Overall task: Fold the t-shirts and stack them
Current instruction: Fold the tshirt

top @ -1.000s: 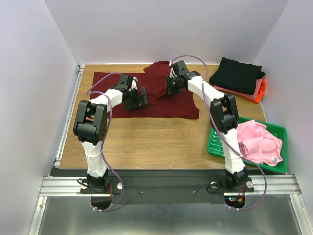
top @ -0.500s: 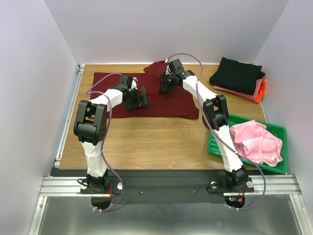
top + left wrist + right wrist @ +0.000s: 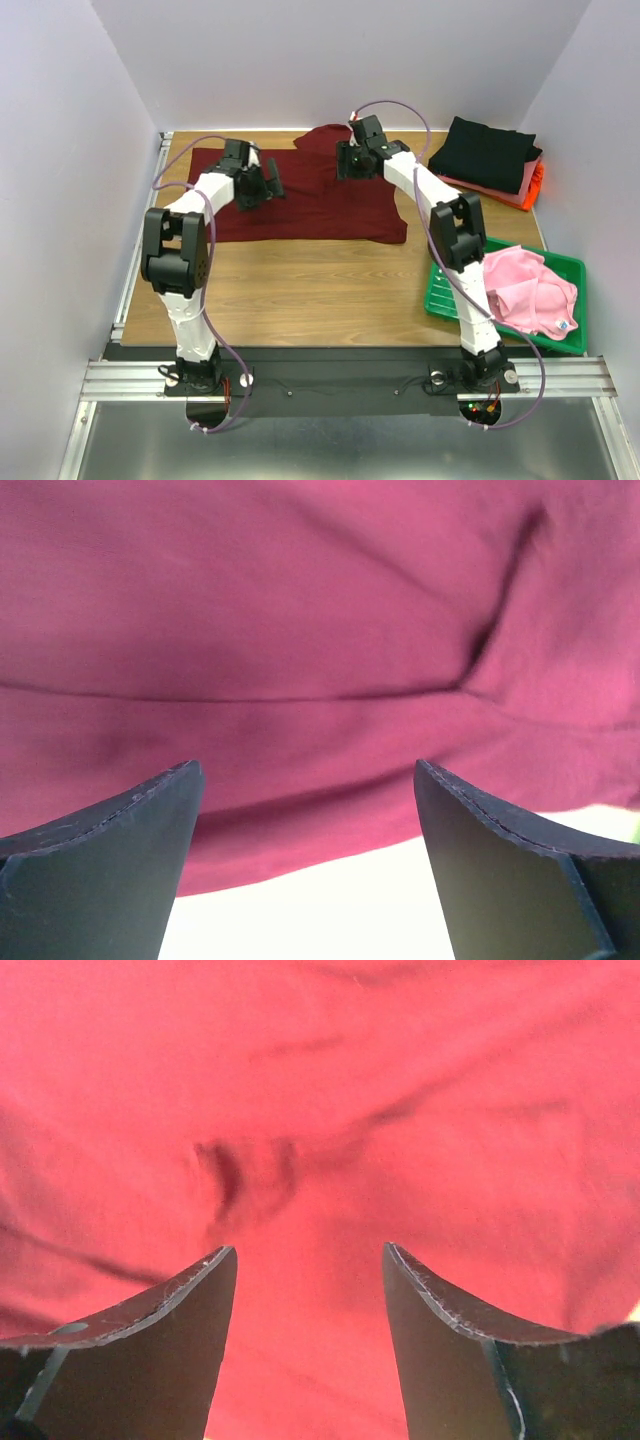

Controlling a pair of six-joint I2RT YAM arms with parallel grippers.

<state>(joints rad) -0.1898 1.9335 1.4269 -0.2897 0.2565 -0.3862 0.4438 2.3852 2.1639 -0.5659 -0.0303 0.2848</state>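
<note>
Top external: maroon tee point(image 3: 330, 210) lying spread on far table point(image 3: 300, 280). Left gripper point(image 3: 266, 184), right gripper point(image 3: 343, 163) hovering over it, jaws parted, gripping nothing. Risk: pinching single layer only, fold dragging crooked.

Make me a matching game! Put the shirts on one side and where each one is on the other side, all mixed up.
Things:
1. maroon t-shirt
2. pink t-shirt
3. black t-shirt

Places:
A. on top of the folded stack
B. inside the green tray
C. spread out on the table

Pairs: 1-C, 2-B, 3-A.
</note>
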